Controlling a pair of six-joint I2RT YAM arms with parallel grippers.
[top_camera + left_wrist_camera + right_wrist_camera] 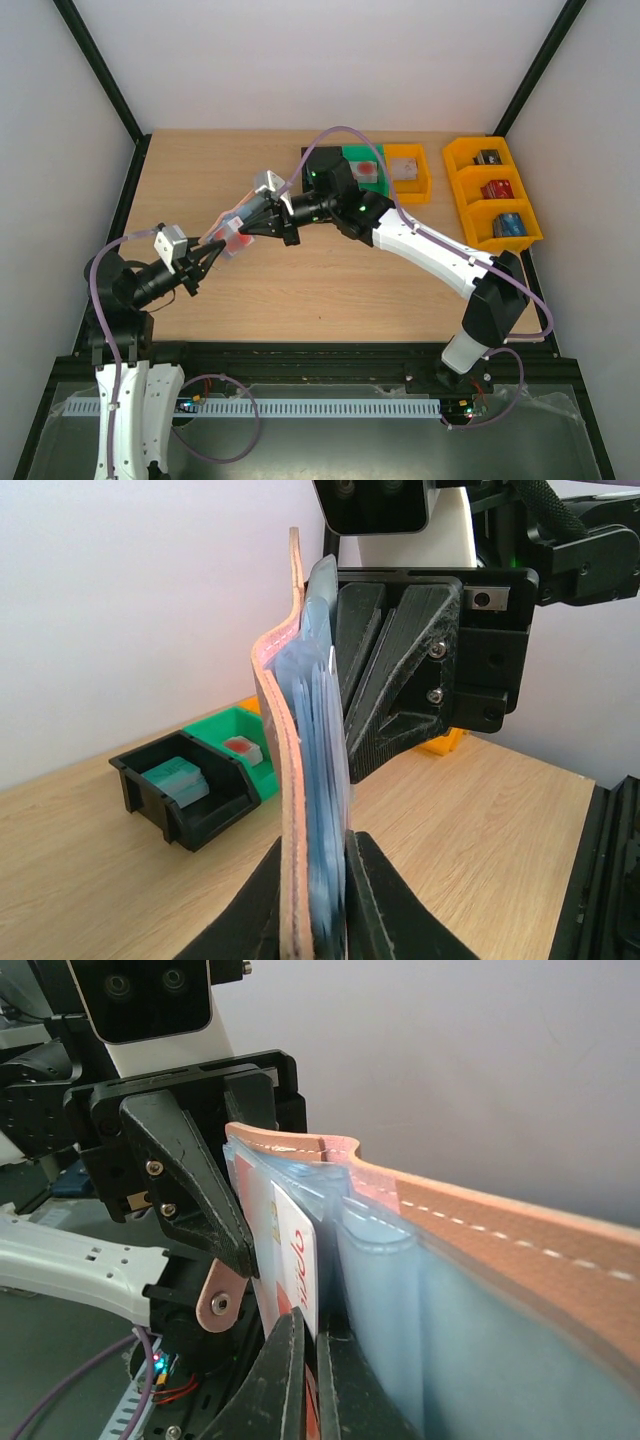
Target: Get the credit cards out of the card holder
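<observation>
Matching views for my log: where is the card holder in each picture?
Top external: card holder left of centre.
Left wrist: centre, upright, edge-on.
Right wrist: centre to right edge, a credit card beside it.
Shared landmark: green bin, top external and left wrist only.

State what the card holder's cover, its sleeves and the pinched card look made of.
The card holder: pinkish-tan leather or imitation outside, matte, white stitching. Its sleeves: thin translucent blue-grey plastic, likely vinyl, slightly glossy, creased. The credit card in the right gripper: stiff white plastic, red print, smooth.
</observation>
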